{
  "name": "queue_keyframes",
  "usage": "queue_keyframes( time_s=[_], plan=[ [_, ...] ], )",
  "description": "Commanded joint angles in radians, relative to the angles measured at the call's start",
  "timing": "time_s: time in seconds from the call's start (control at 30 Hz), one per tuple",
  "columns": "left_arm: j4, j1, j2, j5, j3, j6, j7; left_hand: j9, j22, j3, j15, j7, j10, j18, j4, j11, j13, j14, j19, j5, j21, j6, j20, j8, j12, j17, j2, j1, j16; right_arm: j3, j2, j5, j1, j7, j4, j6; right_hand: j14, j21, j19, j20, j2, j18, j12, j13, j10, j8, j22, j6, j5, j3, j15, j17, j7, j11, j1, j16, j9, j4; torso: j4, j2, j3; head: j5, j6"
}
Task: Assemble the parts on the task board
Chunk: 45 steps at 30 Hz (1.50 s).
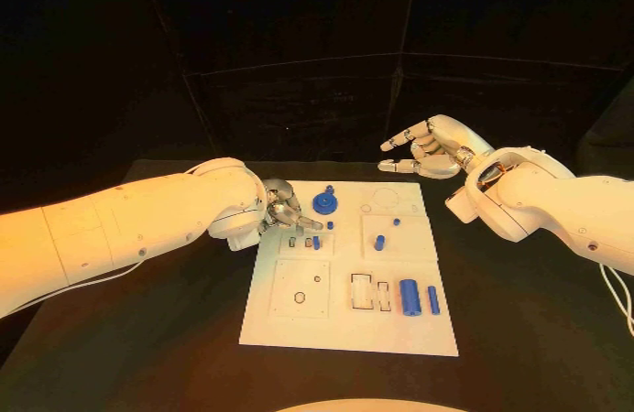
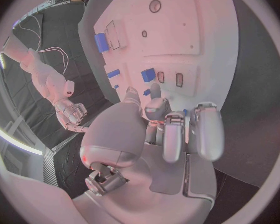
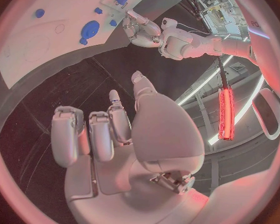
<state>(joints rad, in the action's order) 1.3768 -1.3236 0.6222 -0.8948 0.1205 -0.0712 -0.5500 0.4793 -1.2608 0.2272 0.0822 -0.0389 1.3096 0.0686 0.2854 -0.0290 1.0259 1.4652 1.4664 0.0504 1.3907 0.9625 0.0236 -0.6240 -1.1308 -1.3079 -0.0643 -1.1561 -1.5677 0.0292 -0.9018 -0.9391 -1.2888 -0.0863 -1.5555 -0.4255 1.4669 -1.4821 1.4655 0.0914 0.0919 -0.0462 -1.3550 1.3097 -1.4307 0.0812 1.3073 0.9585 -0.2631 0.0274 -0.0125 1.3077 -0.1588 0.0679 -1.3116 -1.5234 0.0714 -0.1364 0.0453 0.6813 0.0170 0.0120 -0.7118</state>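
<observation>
The white task board (image 1: 350,325) lies in the middle of the black table. My left hand (image 1: 284,209) hovers low over its far left part, with the fingers curled. In the left wrist view the thumb and a fingertip (image 2: 155,90) stand close either side of a tiny blue piece (image 2: 146,91); I cannot tell whether they pinch it. Just beyond them a blue block (image 2: 148,75) stands in a slot. A round blue part (image 1: 325,201) sits at the far edge, and two blue bars (image 1: 409,296) lie at the near right. My right hand (image 1: 430,146) hangs raised past the board's far right corner, fingers apart and holding nothing.
More small blue parts (image 1: 379,243) stand on the board's right half. Empty outlined slots (image 1: 361,290) and a square plate (image 1: 302,288) take up the near half. Black table surrounds the board, and the right wrist view shows the board (image 3: 40,50) and my left hand (image 3: 143,32) from afar.
</observation>
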Motion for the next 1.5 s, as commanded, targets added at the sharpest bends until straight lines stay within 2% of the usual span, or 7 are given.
queue_keyframes(
  time_s=[0.03, 0.27, 0.63, 1.0, 1.5],
  plan=[
    [-0.014, -0.003, -0.018, -0.031, 0.003, -0.022, -0.044, 0.003, -0.002, 0.004, 0.008, -0.002, 0.007, -0.013, 0.000, 0.000, 0.001, 0.106, 0.018, -0.002, 0.006, -0.009, -0.006, -0.004, -0.005, -0.263, -0.002, 0.008, -0.003, -0.001, 0.004, 0.007, -0.002, 0.006, 0.002, 0.013, 0.078, 0.006, 0.009, 0.007, -0.007, 0.002, 0.005, 0.081, 0.010, 0.007, 0.051, 0.003, -0.007, 0.006, 0.005, 0.156, 0.005, 0.000, -0.003, 0.005, 0.001, -0.001, -0.0002, 0.002, -0.0001, 0.002, -0.001],
    [-0.038, -0.004, -0.051, -0.032, 0.009, -0.041, -0.046, 0.011, -0.008, 0.011, 0.009, -0.001, 0.009, -0.013, 0.000, -0.002, 0.007, 0.106, 0.018, -0.002, 0.009, -0.013, -0.007, -0.010, -0.011, -0.263, -0.001, 0.011, -0.003, -0.001, 0.013, 0.005, -0.002, 0.009, 0.009, 0.018, 0.077, 0.008, 0.007, 0.007, -0.009, 0.001, 0.007, 0.080, 0.010, 0.008, 0.047, 0.004, -0.012, 0.008, 0.004, 0.152, 0.005, 0.000, -0.004, 0.007, 0.001, 0.000, 0.0000, 0.003, -0.0009, 0.002, -0.008],
    [-0.063, -0.005, -0.081, -0.032, 0.012, -0.067, -0.044, 0.020, -0.013, 0.014, 0.010, 0.000, 0.011, -0.014, -0.006, -0.002, 0.012, 0.106, 0.018, -0.002, 0.013, -0.019, -0.008, -0.018, -0.016, -0.263, -0.002, 0.002, -0.003, -0.001, 0.023, 0.004, -0.002, 0.011, 0.016, 0.024, 0.077, 0.009, 0.006, 0.006, -0.010, 0.001, 0.008, 0.079, 0.011, 0.008, 0.045, 0.004, -0.014, 0.009, 0.004, 0.150, 0.005, 0.000, -0.005, 0.009, 0.001, 0.000, 0.0006, 0.003, -0.0005, 0.001, -0.018],
    [-0.084, -0.005, -0.100, -0.032, 0.021, -0.085, -0.039, 0.030, -0.016, 0.012, 0.010, 0.000, 0.010, -0.014, -0.014, -0.003, 0.013, 0.106, 0.017, -0.002, 0.015, -0.025, -0.008, -0.027, -0.018, -0.263, -0.009, -0.013, -0.003, -0.001, 0.027, 0.004, -0.002, 0.010, 0.019, 0.026, 0.076, 0.010, 0.005, 0.006, -0.011, 0.000, 0.009, 0.078, 0.012, 0.008, 0.043, 0.004, -0.015, 0.010, 0.004, 0.148, 0.006, 0.000, -0.005, 0.009, 0.001, 0.000, 0.0004, 0.003, -0.0010, 0.001, -0.024],
    [-0.097, -0.005, -0.117, -0.031, 0.026, -0.098, -0.043, 0.040, -0.022, 0.009, 0.010, 0.001, 0.013, -0.015, -0.025, -0.003, 0.019, 0.106, 0.017, -0.001, 0.019, -0.031, -0.008, -0.035, -0.023, -0.263, -0.016, -0.029, -0.003, -0.001, 0.033, 0.004, -0.002, 0.009, 0.022, 0.031, 0.076, 0.011, 0.005, 0.006, -0.012, 0.000, 0.009, 0.078, 0.012, 0.008, 0.042, 0.004, -0.017, 0.011, 0.004, 0.148, 0.006, -0.001, -0.005, 0.010, 0.001, 0.000, 0.0010, 0.003, -0.0011, 0.002, -0.031]
  ],
)
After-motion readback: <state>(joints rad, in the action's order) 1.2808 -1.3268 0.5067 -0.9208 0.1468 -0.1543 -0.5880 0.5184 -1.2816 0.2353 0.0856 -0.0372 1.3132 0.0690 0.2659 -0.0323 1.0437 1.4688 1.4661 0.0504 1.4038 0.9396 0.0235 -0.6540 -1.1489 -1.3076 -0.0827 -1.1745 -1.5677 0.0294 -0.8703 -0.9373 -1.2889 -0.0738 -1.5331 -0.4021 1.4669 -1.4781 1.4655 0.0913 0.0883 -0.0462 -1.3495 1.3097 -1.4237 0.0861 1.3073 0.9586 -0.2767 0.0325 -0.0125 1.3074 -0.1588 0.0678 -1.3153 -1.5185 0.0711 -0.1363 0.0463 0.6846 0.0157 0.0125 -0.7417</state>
